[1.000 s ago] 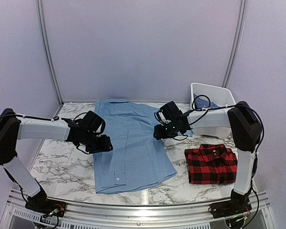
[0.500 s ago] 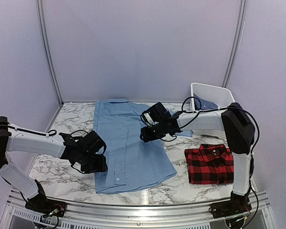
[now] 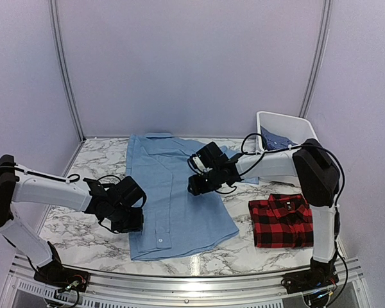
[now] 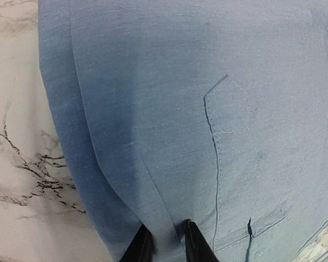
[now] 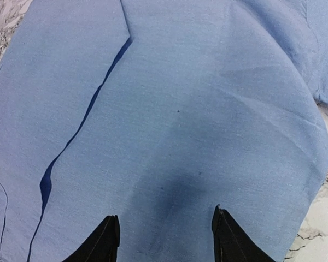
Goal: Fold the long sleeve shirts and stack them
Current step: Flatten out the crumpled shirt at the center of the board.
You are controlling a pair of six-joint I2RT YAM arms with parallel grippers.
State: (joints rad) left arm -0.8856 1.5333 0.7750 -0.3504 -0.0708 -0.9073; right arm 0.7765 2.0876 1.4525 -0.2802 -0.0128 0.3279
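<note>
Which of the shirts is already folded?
The red-and-black plaid shirt, a compact rectangle at the near right. The light blue shirt lies spread open in the middle, and the darker blue shirt sits bunched in the white bin.

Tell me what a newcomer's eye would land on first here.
The blue shirt lies spread flat across the middle of the marble table. The left gripper is at its left edge and the open right gripper is over its right side. Next comes the folded plaid shirt at the table's right, in front of the white bin holding a darker blue shirt.
</note>
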